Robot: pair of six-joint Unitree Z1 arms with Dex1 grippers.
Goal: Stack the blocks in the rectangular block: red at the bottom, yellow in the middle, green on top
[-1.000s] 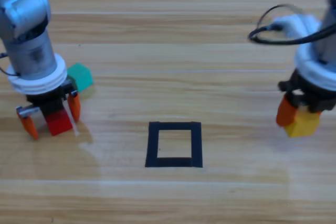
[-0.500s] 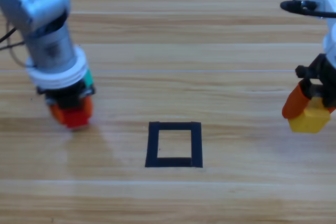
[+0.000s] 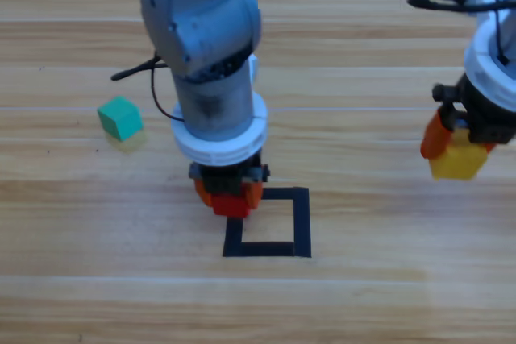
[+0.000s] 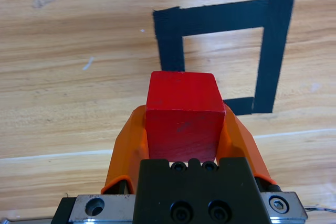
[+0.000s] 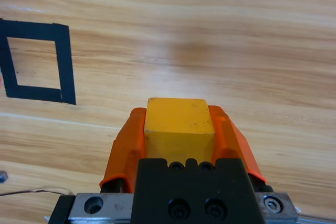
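The tape square (image 3: 268, 222) lies nearest the desk's (image 3: 363, 296) front edge in the high view, bare wood inside its outline. At its upper left corner the left gripper (image 3: 230, 197) hangs, jaws clamped on the red cube (image 3: 231, 205), which overlaps the tape there; the left wrist view shows the red cube (image 4: 181, 116) pinched between both orange jaws, with the square (image 4: 223, 56) just beyond it and the cube not yet over the bare middle. Off to the right, well apart from the square, the right gripper (image 3: 453, 144) is closed on the yellow cube (image 3: 458, 160); in the right wrist view the yellow cube (image 5: 179, 123) sits squeezed between the jaws, the square (image 5: 38, 61) far off at the left edge. Farther back on the left, the green cube (image 3: 120, 118) rests alone on the desk, clear of both arms.
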